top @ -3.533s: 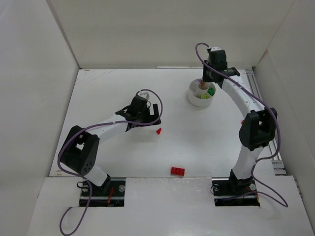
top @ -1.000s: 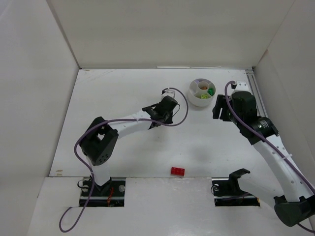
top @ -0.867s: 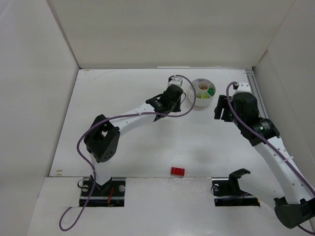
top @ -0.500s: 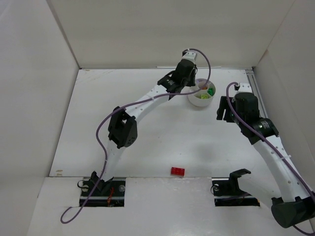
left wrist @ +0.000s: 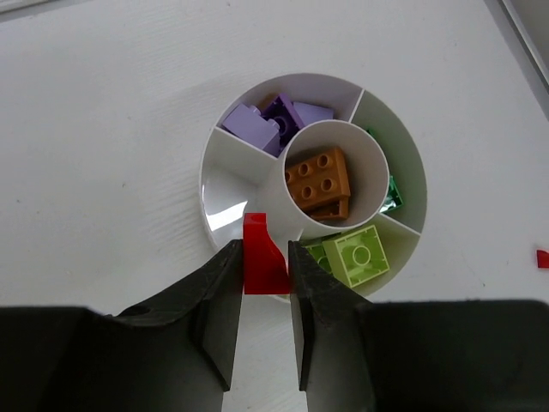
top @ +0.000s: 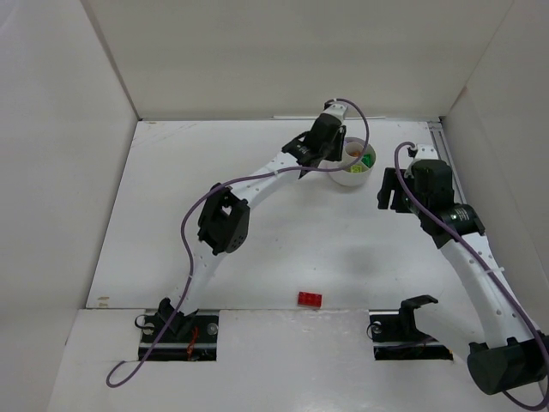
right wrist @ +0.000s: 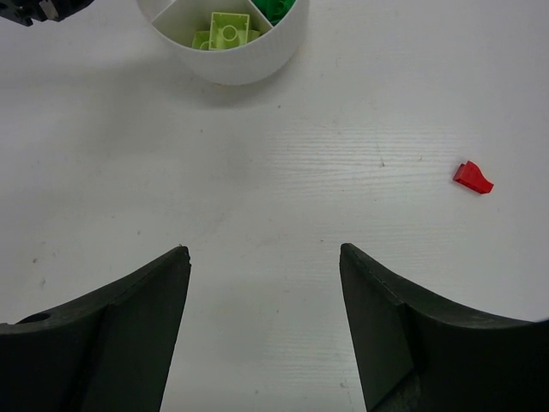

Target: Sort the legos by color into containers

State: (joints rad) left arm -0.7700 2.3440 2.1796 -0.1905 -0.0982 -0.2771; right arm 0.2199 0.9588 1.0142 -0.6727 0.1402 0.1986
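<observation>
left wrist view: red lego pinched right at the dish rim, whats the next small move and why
Probably ease the left gripper slightly forward, then open it. Its fingers pinch the red lego over the dish rim, just short of the one empty wedge. Every other section already holds another colour, so that wedge looks like the place for red.

Plain white walls (top: 283, 51) enclose a white table (top: 214, 189) under even light.

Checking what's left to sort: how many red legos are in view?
3. One wedge is pinched in the left tool over the dish's rim; a small piece lies beside the dish; a brick sits near the table's front edge. Others may be hidden.
</observation>
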